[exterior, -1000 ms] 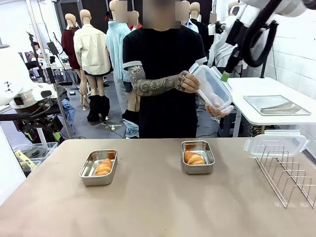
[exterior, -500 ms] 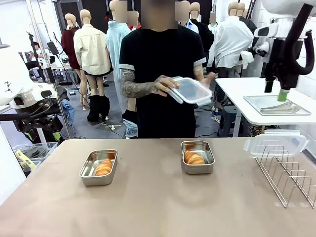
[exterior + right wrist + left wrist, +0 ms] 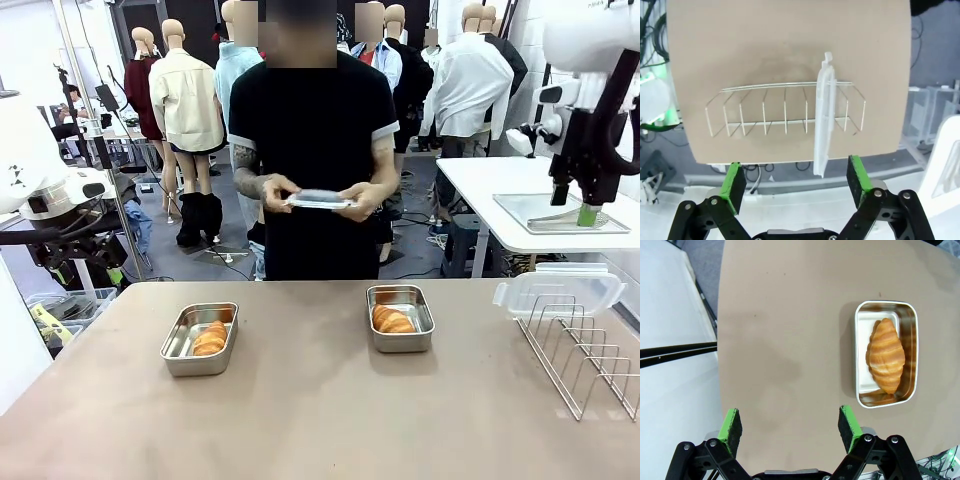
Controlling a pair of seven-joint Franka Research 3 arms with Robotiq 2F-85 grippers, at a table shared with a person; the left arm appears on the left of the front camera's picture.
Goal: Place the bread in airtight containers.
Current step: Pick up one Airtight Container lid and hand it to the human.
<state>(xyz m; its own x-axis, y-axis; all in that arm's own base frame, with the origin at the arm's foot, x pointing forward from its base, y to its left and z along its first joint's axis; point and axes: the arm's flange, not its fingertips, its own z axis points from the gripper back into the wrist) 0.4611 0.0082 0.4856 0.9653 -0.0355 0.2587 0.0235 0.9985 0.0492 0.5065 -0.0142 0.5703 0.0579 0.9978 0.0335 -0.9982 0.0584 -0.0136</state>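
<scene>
Front view: ridged croissants point(image 3: 209, 338) point(image 3: 392, 320) are contained in steel pans point(image 3: 182, 346) point(image 3: 422, 322) left of the wire rack point(image 3: 585, 360). A clear lid point(image 3: 320, 199) is gripped by both hands point(image 3: 275, 188) point(image 3: 362, 200).

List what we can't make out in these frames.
- Front view: lid in the person's hands, edge-on and small; its seal is unreadable.
- Front view: wire rack, cut off by the right edge.
- Left wrist view: pan floor, mostly covered by the croissant.

A tan bench point(image 3: 320, 420) fills the foreground. Beyond its far right corner stands a white table point(image 3: 470, 180) against a white wall point(image 3: 530, 60), perhaps tiled. The floor point(image 3: 225, 265) is grey.
</scene>
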